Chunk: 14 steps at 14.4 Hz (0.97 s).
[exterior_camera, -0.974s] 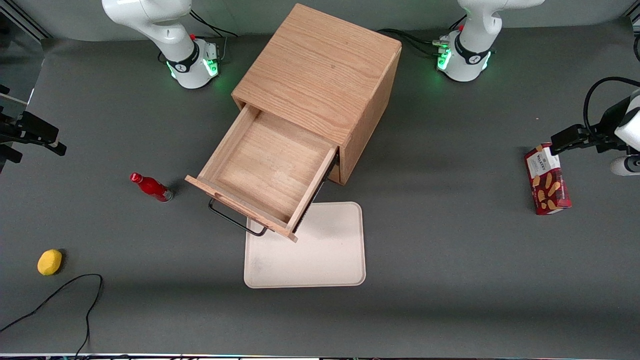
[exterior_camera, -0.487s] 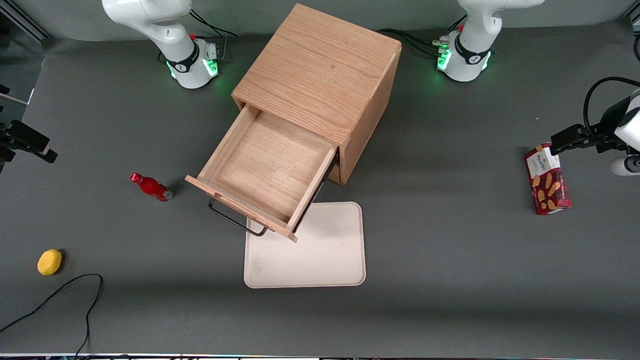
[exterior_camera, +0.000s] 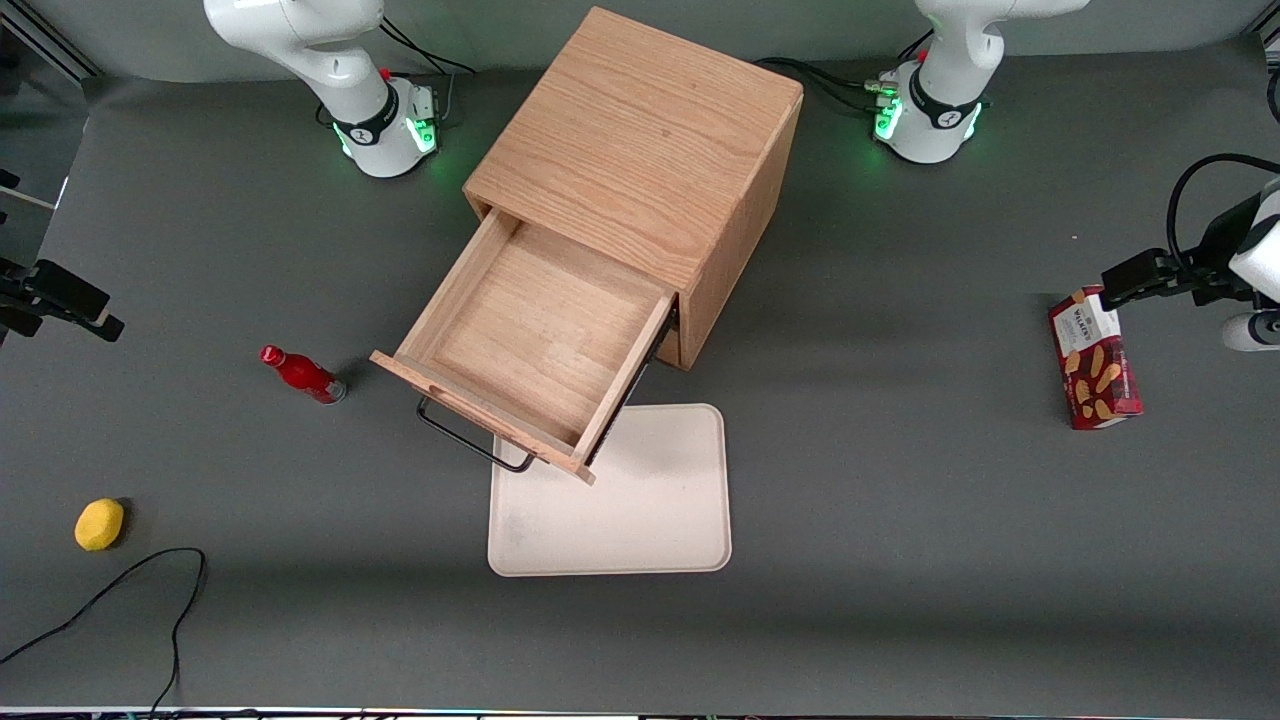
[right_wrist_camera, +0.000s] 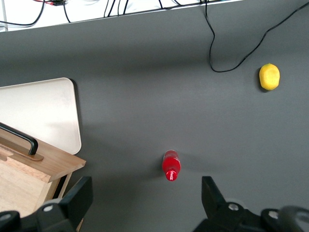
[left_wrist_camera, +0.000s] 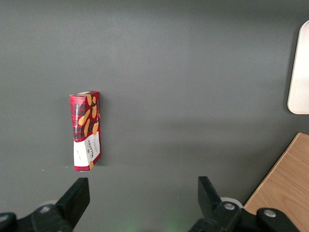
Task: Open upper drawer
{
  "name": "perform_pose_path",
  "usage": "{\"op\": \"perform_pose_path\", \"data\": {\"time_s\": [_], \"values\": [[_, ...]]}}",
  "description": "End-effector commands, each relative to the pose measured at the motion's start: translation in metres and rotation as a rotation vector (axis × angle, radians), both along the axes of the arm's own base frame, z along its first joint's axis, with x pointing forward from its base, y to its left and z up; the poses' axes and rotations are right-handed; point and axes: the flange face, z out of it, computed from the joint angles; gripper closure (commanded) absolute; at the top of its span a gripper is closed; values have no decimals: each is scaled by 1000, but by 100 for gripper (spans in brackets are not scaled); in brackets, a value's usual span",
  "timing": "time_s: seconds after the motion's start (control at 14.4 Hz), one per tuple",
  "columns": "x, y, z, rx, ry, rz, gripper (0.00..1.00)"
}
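Looking across the front view, our gripper [exterior_camera: 60, 300] hangs at the working arm's end of the table, fingers spread wide and holding nothing. Next come the red bottle [exterior_camera: 303, 375], then the upper drawer [exterior_camera: 530, 340], pulled well out over the tray [exterior_camera: 660, 500]. We'd just retreat gently, avoiding the bottle.

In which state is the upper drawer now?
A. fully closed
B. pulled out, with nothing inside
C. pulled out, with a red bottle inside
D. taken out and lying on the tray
B: the upper drawer stands pulled out of the cabinet, its bare wooden floor showing; the end effector is open above the table, apart from the handle.
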Motion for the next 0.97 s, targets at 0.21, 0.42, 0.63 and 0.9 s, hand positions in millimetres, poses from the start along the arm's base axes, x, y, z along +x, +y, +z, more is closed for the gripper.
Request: {"op": "perform_pose_path", "data": {"time_s": [0.21,0.42,0.63,0.9], "values": [[-4,2,7,-18,-16,15,0],[-5,2,7,-18,-8,19,0],[-5,4,7,-17,-7,23,0],[-6,2,7,-21,-5,57,0]]}}
